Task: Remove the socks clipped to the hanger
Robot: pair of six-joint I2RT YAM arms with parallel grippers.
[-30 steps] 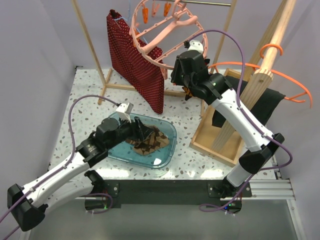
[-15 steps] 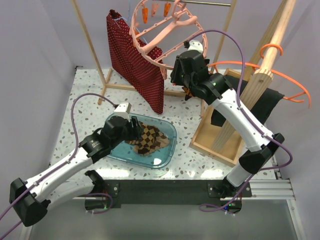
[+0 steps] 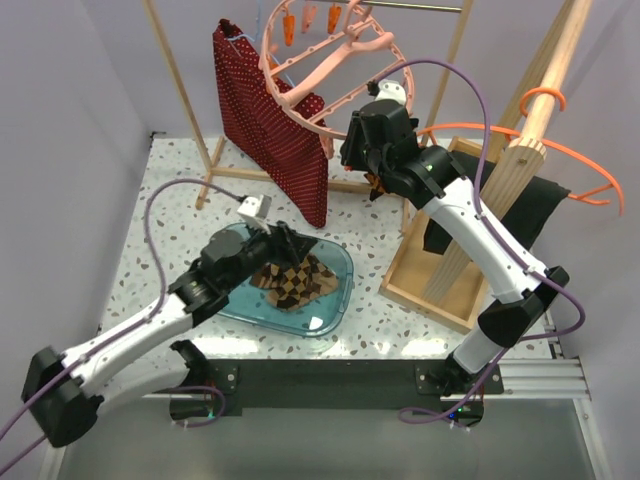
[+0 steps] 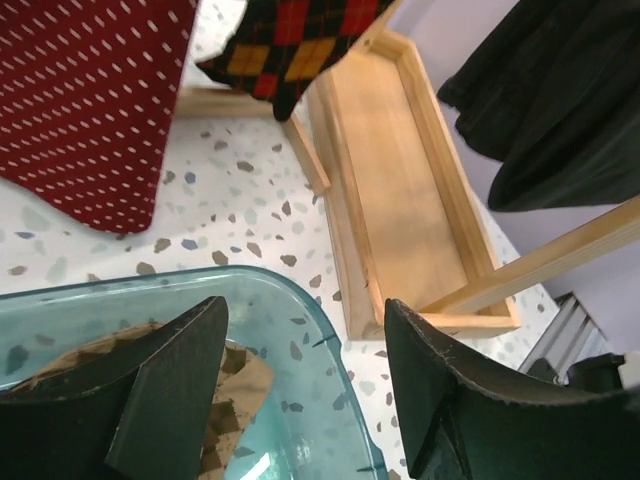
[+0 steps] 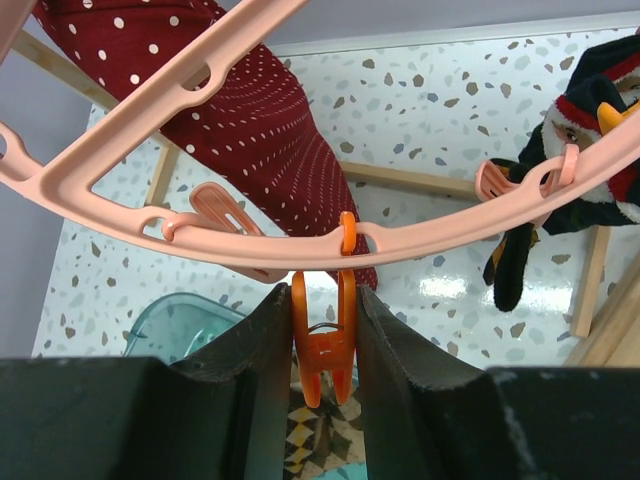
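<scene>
Right wrist: right gripper [image 5: 322, 330] pinches an orange peg [image 5: 322, 352] under the hanger [image 5: 450, 228], lower centre; sock [image 5: 600, 205] clipped upper right. Left gripper [image 4: 305, 320] open, empty (over bin [image 4: 300, 288]). We fear the hanger swinging and the peg slipping.

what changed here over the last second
The left gripper stayed above the translucent teal tub and the brown checkered sock, which lies loose in it; its jaws stand open and empty. The right gripper stayed clamped on the orange plastic peg of the round salmon-pink hanger.
</scene>
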